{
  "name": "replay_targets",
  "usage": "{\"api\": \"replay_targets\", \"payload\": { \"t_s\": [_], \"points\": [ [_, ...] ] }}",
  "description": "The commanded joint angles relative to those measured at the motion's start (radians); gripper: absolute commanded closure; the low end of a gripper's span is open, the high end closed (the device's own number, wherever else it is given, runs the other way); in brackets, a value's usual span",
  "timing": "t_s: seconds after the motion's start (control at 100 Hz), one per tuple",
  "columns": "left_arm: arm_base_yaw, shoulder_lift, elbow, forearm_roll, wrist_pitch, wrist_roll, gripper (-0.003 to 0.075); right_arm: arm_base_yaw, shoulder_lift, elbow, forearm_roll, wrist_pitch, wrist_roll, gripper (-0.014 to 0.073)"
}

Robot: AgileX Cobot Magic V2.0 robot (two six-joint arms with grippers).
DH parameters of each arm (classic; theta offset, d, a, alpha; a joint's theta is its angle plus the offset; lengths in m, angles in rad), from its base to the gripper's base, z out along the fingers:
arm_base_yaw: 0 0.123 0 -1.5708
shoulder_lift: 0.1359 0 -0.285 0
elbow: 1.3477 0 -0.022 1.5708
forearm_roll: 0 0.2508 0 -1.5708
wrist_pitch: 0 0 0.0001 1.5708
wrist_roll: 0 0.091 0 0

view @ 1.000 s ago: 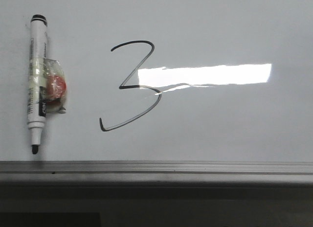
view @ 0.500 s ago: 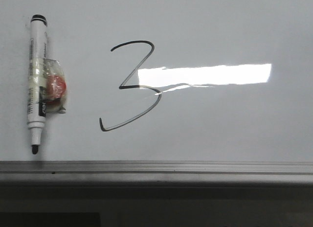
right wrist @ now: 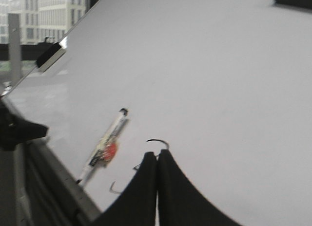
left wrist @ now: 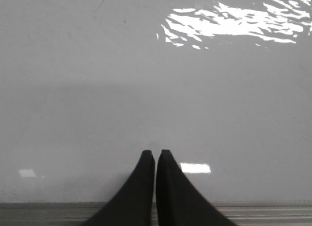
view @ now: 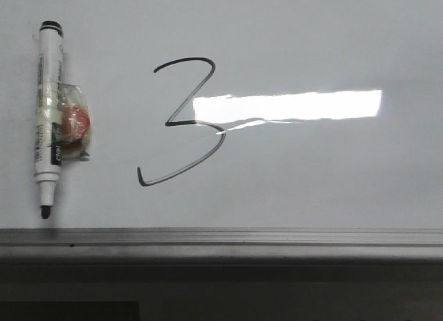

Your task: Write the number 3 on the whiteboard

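The whiteboard (view: 311,37) fills the front view, with its grey edge rail (view: 221,236) along the near side. The number 3 (view: 185,124) is drawn in black at centre left; its middle crosses a bright glare bar. A white marker (view: 48,117) with a black tip and a taped red-and-clear clip lies uncapped to the 3's left. No gripper shows in the front view. My left gripper (left wrist: 155,153) is shut and empty over bare board. My right gripper (right wrist: 157,153) is shut and empty, hiding part of the 3 (right wrist: 157,141); the marker (right wrist: 105,145) lies beside it.
A bright rectangular light glare (view: 287,104) lies on the board right of the 3. The board's rail (left wrist: 156,211) runs under my left fingers. In the right wrist view a dark frame (right wrist: 29,167) borders the board and windows show beyond.
In the front view the marker and the 3 have shifted slightly to the left. Nothing else differs.
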State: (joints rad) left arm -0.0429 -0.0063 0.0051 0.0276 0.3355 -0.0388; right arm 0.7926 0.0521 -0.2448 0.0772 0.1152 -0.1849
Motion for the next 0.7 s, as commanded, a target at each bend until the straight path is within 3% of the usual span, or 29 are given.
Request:
{"api": "replay_targets", "payload": {
  "t_s": [0.0, 0.2, 0.39, 0.53, 0.69],
  "points": [
    [0.004, -0.024, 0.033, -0.006, -0.059, -0.008, 0.0741, -0.104, 0.038, 0.017, 0.003, -0.213, 0.001, 0.0659],
    [0.004, -0.024, 0.033, -0.006, -0.059, -0.008, 0.0741, -0.406, 0.064, 0.074, 0.003, -0.242, 0.139, 0.0659],
    [0.004, -0.024, 0.033, -0.006, -0.059, -0.008, 0.0741, -0.682, 0.064, 0.133, 0.003, -0.178, 0.139, 0.0659],
    [0.004, -0.024, 0.033, -0.006, -0.059, -0.008, 0.0741, -0.774, 0.06, 0.18, -0.037, -0.145, 0.139, 0.0659],
    [0.004, -0.024, 0.033, -0.006, -0.059, -0.008, 0.0741, -0.791, 0.06, 0.267, -0.101, -0.151, 0.172, 0.0659]
  ]
}}
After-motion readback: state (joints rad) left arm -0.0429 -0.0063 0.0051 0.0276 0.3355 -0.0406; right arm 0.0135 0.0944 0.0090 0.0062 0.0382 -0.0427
